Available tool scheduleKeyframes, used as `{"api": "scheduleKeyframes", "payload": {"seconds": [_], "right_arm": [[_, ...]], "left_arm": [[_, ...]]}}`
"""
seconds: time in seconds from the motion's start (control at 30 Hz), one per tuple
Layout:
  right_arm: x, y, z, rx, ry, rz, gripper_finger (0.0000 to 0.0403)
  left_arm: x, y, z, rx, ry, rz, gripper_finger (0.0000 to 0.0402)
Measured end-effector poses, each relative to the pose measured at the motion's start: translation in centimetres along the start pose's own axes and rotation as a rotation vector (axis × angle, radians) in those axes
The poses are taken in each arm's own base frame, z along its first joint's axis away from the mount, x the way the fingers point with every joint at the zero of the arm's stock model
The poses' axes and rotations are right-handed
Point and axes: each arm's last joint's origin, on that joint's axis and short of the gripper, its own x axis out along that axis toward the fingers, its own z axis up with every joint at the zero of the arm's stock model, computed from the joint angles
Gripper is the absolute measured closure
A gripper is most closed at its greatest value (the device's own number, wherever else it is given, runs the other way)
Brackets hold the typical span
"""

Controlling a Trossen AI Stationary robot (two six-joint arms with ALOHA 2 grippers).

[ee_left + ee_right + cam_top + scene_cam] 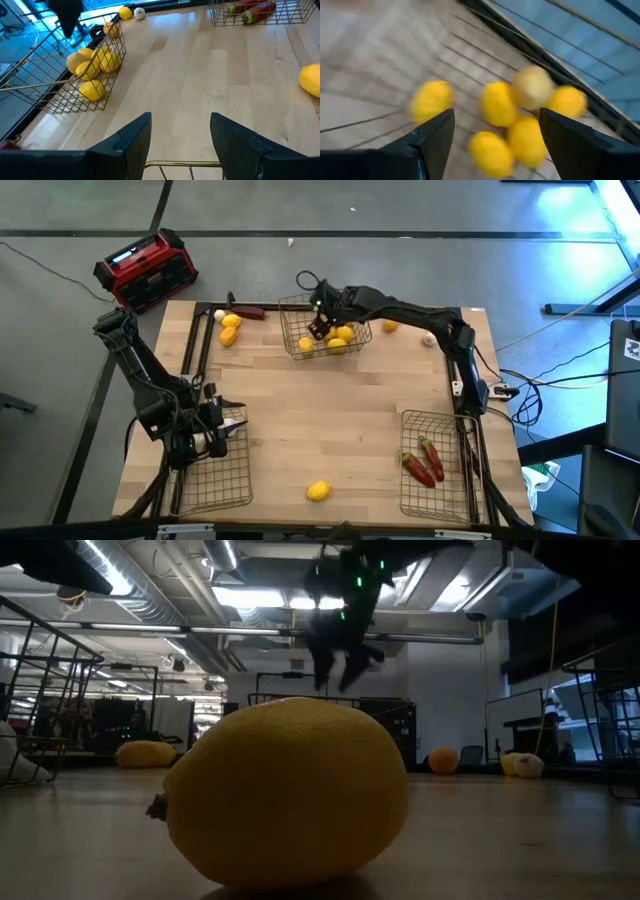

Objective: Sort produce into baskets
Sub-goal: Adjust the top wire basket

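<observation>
From above, the right gripper [321, 326] hung over the far wire basket [292, 312], where several lemons [338, 340] lay heaped. The left gripper [213, 430] waited at the rim of the near-left basket [215, 480]. Two red chilies [422, 463] lay in the near-right basket [455, 498]; one lemon [318, 491] sat loose on the table [330, 420] near the front edge, with more fruit and a garlic bulb [429, 338] stray along the far side.

The table-level camera was almost filled by that loose lemon [285, 803] — the right gripper [338, 660] was only a dark shape high behind it.

The left wrist view showed its fingers [136, 137] spread, nothing between them, and the lemon basket [95, 65] beyond.

The right wrist view gave what the overhead could not: its fingers [437, 132] stood apart and empty above the lemons [497, 105].

The risk, to my eye, was the heap — round fruit piled near the low wire wall could be nudged over it by the gripper's fingers, or the mesh snagged.
</observation>
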Motion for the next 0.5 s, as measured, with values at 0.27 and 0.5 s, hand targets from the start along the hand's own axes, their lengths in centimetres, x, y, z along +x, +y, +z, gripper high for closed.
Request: {"api": "scheduleKeyframes", "payload": {"seconds": [0.27, 0.5], "right_arm": [[-4.2, 8.5, -2.9, -0.248, -0.09, 0.16, 0.0116], [-3.7, 13.5, -6.7, -0.421, -0.1, 0.237, 0.0116]], "left_arm": [[0.0, 0.0, 0.0, -0.004, 0.0, 0.0, 0.0204], [0.0, 0.0, 0.0, -0.006, 0.0, 0.0, 0.0204]]}}
